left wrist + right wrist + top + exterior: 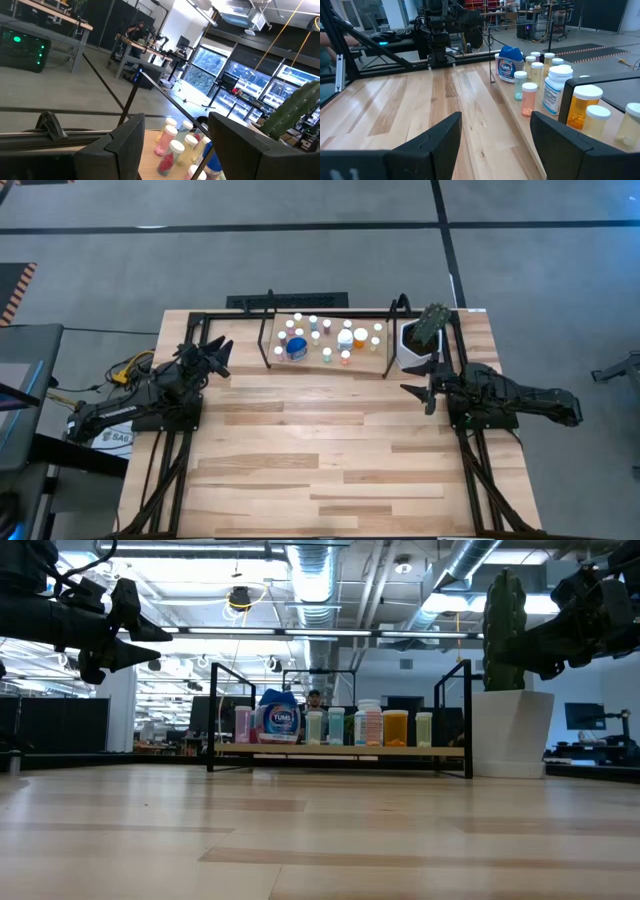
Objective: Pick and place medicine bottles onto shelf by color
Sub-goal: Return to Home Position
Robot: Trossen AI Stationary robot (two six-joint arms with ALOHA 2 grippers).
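The bottles [325,340] are all up on the shelf [340,750], a tight cluster of little round plastic cylinders, most with white screw caps. The shelf is a low rack with a thin black metal frame and a pale wood board, set at the far middle of the surface [320,450]. The biggest piece is the squat blue bottle [279,722] with a printed label, toward the shelf's left end. Along the row from it are pale green and white bottles, then a clear orange bottle [396,728] with a white lid. Up close, some of the small clear ones show pink or teal contents.

Just beside the shelf's right end stands a smooth white pot [505,730], and a ribbed green cactus [503,615] rises out of it.

The surface is glossy wood in long light planks, some paler, some more honey-toned.

The left hand [224,356] hangs above the surface off the shelf's left end. Its flat dark fingers [120,150] are parted partway with nothing between them. The right hand [418,378] hovers on the other side, close by the pot, its fingers likewise parted and gripping nothing. Both hands are clear of the bottles, and both arms are raised off the planks.
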